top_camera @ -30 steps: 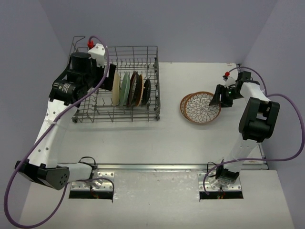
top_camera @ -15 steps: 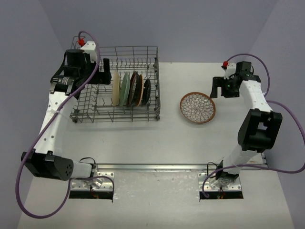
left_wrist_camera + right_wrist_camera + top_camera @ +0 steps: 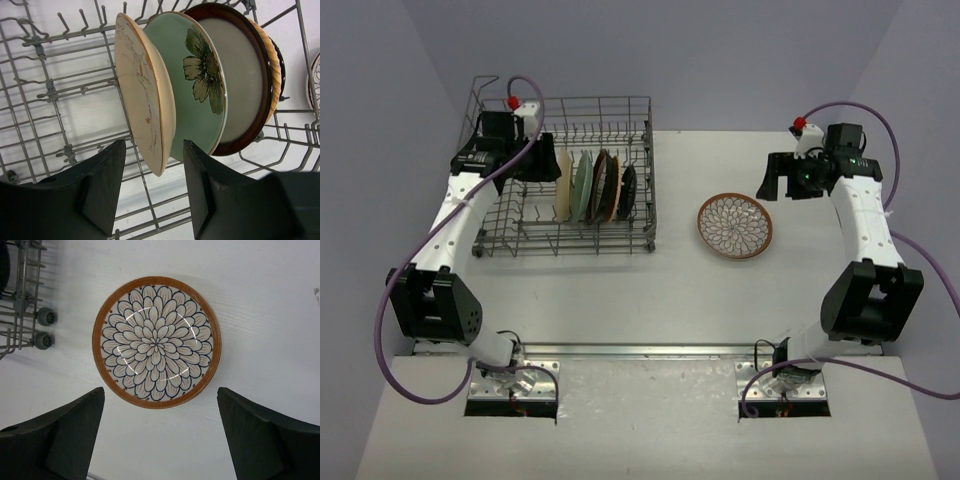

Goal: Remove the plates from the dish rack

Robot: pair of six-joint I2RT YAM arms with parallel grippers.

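The grey wire dish rack [image 3: 635, 110] stands at the back left. Several plates stand on edge in it: a cream plate [image 3: 142, 95], a pale green flower plate [image 3: 195, 75], a dark red-rimmed plate [image 3: 240, 75], an orange-brown one [image 3: 272, 70] and a small black one [image 3: 629, 190]. My left gripper [image 3: 154, 187] is open, its jaws on either side of the cream plate's near rim without touching it. The brown-rimmed petal plate [image 3: 156, 341] lies flat on the table [image 3: 620, 290] right of the rack. My right gripper [image 3: 160, 435] is open and empty above the table, just beside that plate.
The rack has small wheels [image 3: 44, 327] at its right corner and a raised wire loop [image 3: 483, 85] at its back left corner. Upright tines [image 3: 65, 22] stand in a row towards the back of the rack's left part. Purple cables [image 3: 390, 330] hang beside both arms.
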